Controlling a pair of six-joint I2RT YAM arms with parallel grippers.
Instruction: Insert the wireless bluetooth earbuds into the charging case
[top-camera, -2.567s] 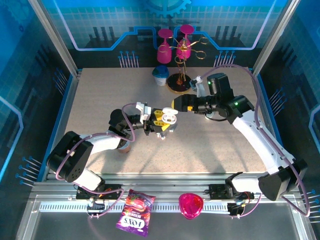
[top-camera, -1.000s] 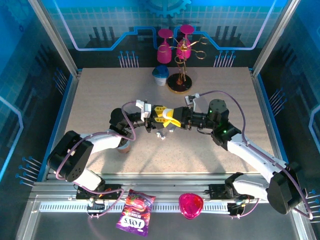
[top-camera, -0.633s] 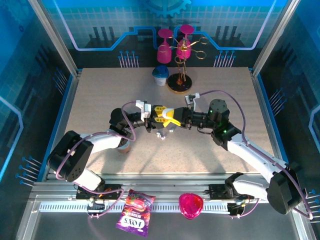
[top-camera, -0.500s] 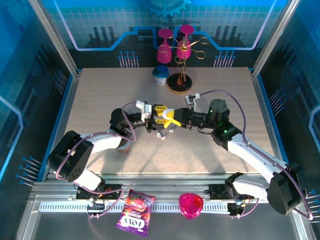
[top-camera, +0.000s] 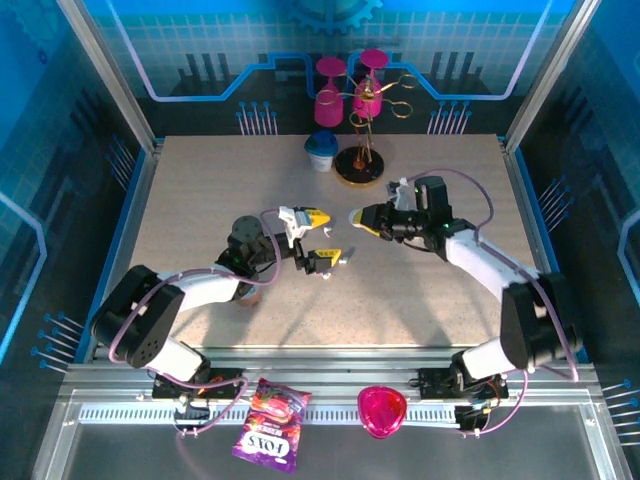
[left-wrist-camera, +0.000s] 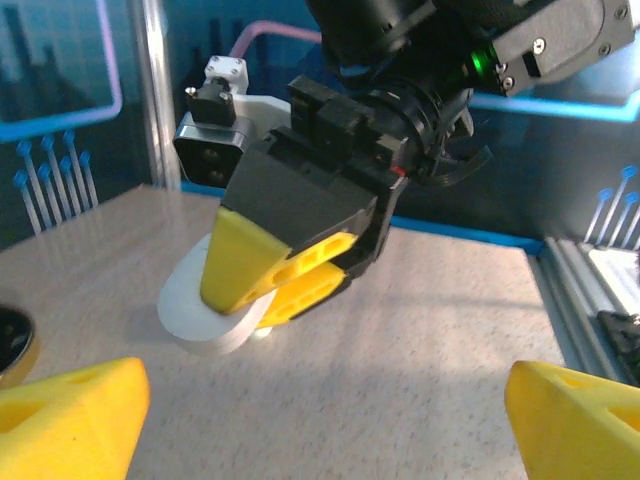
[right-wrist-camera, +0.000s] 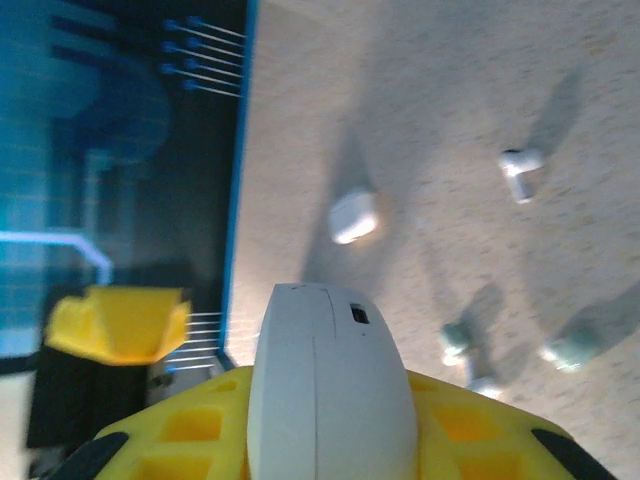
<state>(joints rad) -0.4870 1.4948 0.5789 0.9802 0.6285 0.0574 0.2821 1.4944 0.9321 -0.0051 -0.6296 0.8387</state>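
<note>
On the table lay tiny white earbuds with short stems, a bit apart. The right gripper squeezed a round white case, and the left gripper stood wide open

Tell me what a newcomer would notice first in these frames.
Mid-table, the right end effector clamps a white charging case, while the left end effector faces it, open wide and empty. Tiny white earbuds lie loose on the speckled table beneath. At the far edge, bright pink glasses hang on a gold stand.
</note>
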